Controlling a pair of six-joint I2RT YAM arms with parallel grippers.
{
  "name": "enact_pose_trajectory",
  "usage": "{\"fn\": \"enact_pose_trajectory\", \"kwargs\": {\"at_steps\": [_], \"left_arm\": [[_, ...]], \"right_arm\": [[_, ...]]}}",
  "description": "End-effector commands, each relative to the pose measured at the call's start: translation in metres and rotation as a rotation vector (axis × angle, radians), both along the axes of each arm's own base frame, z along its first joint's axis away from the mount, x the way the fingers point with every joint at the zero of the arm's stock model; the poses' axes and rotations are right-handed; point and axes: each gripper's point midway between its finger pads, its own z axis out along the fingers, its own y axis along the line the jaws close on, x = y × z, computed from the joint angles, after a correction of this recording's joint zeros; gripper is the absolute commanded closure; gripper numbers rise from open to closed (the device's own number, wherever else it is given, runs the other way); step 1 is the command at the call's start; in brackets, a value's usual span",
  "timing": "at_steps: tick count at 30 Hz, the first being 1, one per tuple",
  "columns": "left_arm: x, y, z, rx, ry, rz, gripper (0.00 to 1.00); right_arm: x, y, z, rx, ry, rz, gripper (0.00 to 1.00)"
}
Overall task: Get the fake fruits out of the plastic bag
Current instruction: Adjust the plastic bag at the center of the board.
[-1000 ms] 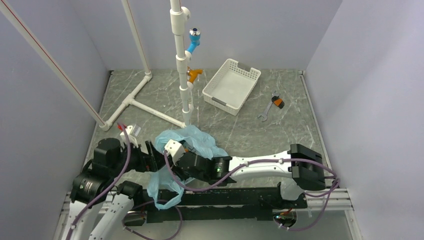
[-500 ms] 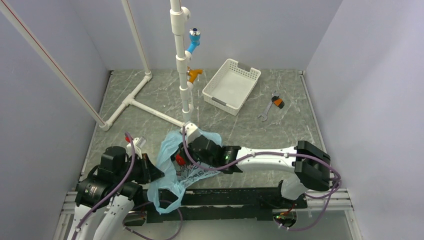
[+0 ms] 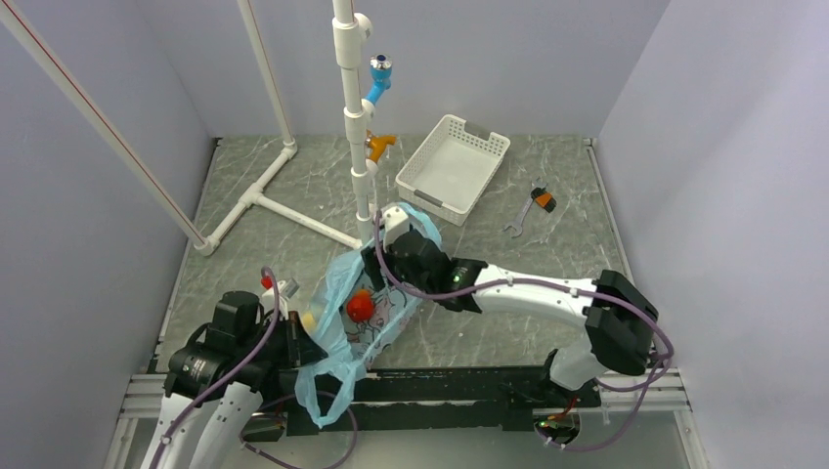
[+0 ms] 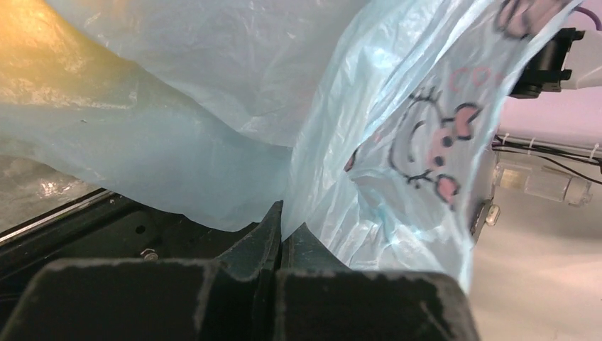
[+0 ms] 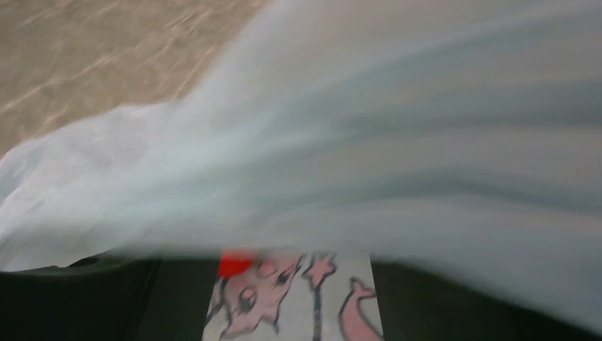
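Note:
The light-blue plastic bag (image 3: 332, 285) is stretched slantwise between my two grippers. A red-orange fruit (image 3: 360, 306) shows in its open mouth, with a yellow-orange fruit (image 3: 310, 319) just left of it. My left gripper (image 3: 305, 344) is at the bag's near end. In the left wrist view it (image 4: 282, 227) is shut on a fold of the bag (image 4: 213, 106). My right gripper (image 3: 383, 256) is at the far end under draped film. In the right wrist view the bag (image 5: 355, 142) covers the right gripper (image 5: 291, 288), whose jaws stand wide apart. Printed film and the red fruit (image 5: 236, 263) show between them.
A white perforated basket (image 3: 452, 168) sits at the back right, with an orange-handled wrench (image 3: 536, 202) to its right. A white pipe stand (image 3: 354, 117) rises just behind the bag, and its floor pipes (image 3: 256, 200) run left. A black rail (image 3: 469, 386) lines the near edge.
My left gripper shut on the bag and drew back toward the near edge. My right gripper moved toward the far side, pulling the bag taut, and its jaws widened. The red fruit came into sight.

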Motion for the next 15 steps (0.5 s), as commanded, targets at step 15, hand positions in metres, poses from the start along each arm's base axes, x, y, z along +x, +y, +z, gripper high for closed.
{"fn": "enact_pose_trajectory", "kwargs": {"at_steps": [15], "left_arm": [[0.019,-0.011,-0.008,-0.06,-0.036,0.007,1.0]], "right_arm": [[-0.127,-0.001,-0.093,-0.039,0.148,0.321,0.34]]}}
